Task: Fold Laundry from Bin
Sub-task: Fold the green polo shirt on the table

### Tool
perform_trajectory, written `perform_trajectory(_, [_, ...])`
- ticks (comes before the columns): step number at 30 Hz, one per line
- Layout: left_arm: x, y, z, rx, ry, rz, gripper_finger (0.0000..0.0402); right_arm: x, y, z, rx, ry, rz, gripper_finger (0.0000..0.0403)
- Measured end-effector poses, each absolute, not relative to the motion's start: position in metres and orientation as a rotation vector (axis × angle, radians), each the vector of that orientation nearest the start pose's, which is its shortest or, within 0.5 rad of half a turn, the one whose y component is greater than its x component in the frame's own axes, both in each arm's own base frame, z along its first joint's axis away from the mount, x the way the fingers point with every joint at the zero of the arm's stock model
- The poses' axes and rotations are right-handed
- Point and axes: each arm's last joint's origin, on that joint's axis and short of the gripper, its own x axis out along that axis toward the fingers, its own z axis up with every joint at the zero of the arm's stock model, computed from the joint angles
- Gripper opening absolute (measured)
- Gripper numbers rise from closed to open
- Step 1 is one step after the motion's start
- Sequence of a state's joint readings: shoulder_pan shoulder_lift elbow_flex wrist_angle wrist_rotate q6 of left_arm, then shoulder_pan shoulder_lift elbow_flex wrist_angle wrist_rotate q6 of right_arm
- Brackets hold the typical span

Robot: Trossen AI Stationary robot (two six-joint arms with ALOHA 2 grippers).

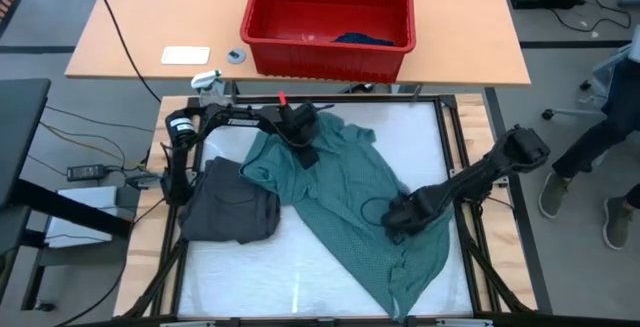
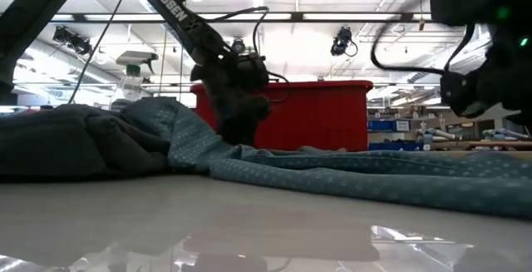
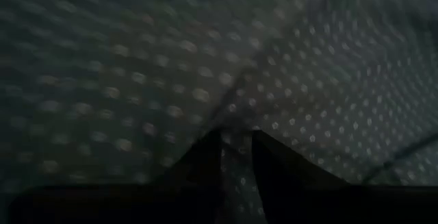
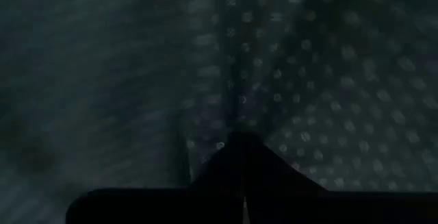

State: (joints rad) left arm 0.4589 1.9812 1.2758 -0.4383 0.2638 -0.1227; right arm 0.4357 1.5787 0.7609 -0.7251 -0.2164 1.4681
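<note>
I see the teal-green dotted T-shirt [image 1: 340, 192] spread across the white surface [image 1: 250, 267]. My left pincer [image 1: 305, 145] pinches its cloth near the far edge with a narrow gap. My right pincer [image 1: 397, 217], clamped tight on a fold, sits toward the right edge; a dark grey folded garment [image 1: 230, 207] lies at the left edge.

Wooden desk [image 1: 130, 37] carries a white card [image 1: 186, 55] with a small round disc [image 1: 236, 56] just beside it. A black cable [image 1: 115, 22] crosses the desk. A person's legs [image 1: 590, 167] stand at the table's right.
</note>
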Motion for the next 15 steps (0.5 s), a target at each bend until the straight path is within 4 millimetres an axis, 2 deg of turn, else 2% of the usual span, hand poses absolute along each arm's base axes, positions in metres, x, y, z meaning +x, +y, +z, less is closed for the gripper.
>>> perform_trajectory(5, [0.368, 0.178, 0.155, -0.355, 0.864, 0.211, 0.0055, 0.23, 0.134, 0.138, 1.039, 1.597, -0.492, 0.0003])
perform_trajectory(7, [0.373, 0.181, 0.16, -0.29, 0.792, 0.196, 0.0045, 0.231, 0.139, 0.143, 1.042, 1.622, -0.5, 0.0003])
perform_trajectory(11, [0.378, 0.185, 0.175, -0.28, 0.78, 0.13, 0.0031, 0.218, 0.133, 0.159, 0.961, 1.694, -0.686, 0.0003])
perform_trajectory(15, [0.379, 0.186, 0.193, -0.34, 0.86, 0.063, 0.0027, 0.208, 0.112, 0.178, 0.89, 1.631, -0.836, 0.0003])
